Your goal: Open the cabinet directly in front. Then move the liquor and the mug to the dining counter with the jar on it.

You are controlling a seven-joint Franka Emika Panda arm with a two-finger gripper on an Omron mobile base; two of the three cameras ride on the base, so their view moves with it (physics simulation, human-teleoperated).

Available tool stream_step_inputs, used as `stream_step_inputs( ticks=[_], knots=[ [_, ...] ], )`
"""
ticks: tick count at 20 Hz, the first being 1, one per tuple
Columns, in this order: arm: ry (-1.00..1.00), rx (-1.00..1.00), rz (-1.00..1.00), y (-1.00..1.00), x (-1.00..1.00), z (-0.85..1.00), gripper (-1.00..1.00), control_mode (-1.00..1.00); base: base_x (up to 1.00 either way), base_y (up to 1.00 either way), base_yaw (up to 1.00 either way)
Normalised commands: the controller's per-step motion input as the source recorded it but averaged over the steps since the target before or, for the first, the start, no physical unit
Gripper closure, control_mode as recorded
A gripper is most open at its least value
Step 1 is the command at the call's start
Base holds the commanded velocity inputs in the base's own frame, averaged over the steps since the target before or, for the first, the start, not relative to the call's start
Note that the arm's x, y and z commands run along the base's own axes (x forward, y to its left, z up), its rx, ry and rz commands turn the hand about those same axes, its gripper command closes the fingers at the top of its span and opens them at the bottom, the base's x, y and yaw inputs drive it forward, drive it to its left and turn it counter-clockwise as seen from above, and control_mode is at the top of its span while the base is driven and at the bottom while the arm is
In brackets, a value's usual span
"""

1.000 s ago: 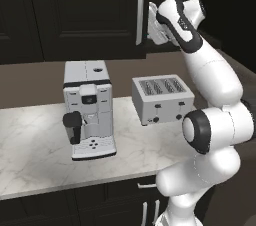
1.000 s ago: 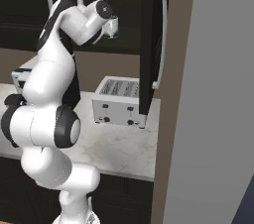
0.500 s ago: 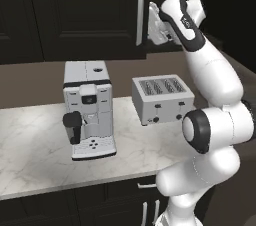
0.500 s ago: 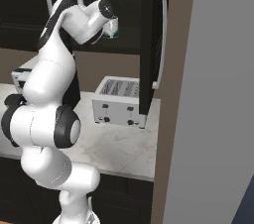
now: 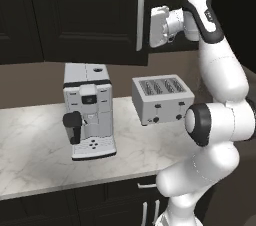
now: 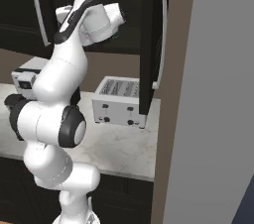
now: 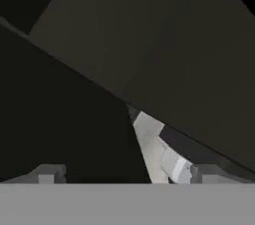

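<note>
Since a second ago my hand has pushed a little further in behind the cabinet (image 5: pixel 90 15) door edge. The jaws (image 7: pixel 124 171) stand spread wide, holding nothing, dark panels ahead. The right door hangs ajar above the toaster (image 5: pixel 161 99) on the counter (image 5: pixel 35 140).

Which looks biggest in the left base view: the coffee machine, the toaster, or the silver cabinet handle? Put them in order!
1. Coffee machine, clearly the biggest.
2. Toaster.
3. Silver cabinet handle, long but very thin.

The coffee machine sits a little nearer the camera, which helps it look bigger.
</note>
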Motion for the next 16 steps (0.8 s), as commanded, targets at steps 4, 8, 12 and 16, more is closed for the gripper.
stream_step_inputs(
  ticks=[4,8,12,16],
  knots=[
    [-0.11,0.1,0.51,0.18,-0.9,0.01,-1.0,-1.0,0.0,0.0,0.0],
    [-0.03,0.12,0.4,0.93,-0.8,-0.07,-1.0,-1.0,0.0,0.0,0.0],
    [-0.15,0.14,0.19,1.0,-0.99,-0.11,-1.0,-1.0,0.0,0.0,0.0],
    [-0.24,0.19,0.01,1.0,-1.0,-0.11,-1.0,-1.0,0.0,0.0,0.0]
  ],
)
